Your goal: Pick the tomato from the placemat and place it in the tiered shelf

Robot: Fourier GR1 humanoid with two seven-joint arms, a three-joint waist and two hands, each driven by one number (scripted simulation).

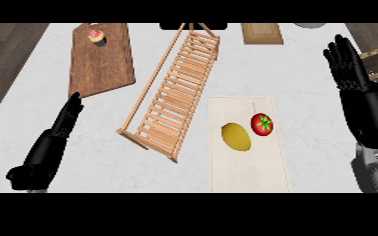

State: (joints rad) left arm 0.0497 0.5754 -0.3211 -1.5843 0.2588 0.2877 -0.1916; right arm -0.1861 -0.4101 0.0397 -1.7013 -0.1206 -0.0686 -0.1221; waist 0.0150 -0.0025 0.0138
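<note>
The left hand enters at the lower left corner of the head view. Its fingers are straight and pressed together, pointing up and away over the white counter. It holds nothing. The wrist end is cut off by the lower edge of the view.

The right hand stands at the right edge, fingers up and slightly spread, holding nothing. Part of its grey forearm is cut off by the right edge.

The cream placemat lies on the counter between the two hands, toward the right. Two items rest on it:
- The tomato, red with a green stalk, lies in the upper right part of the mat.
- A lemon lies just beside the tomato, to its left and slightly nearer. Whether the two touch cannot be determined.

The wooden slatted shelf runs at a slant from the top centre down to the left of the placemat. No item lies on its slats. Its far end is cut off at the top.

A brown cutting board lies at upper left, with a small cupcake near its far edge.

At the top edge, a small tan mat and a grey object are only partly visible. The grey object cannot be identified.
</note>
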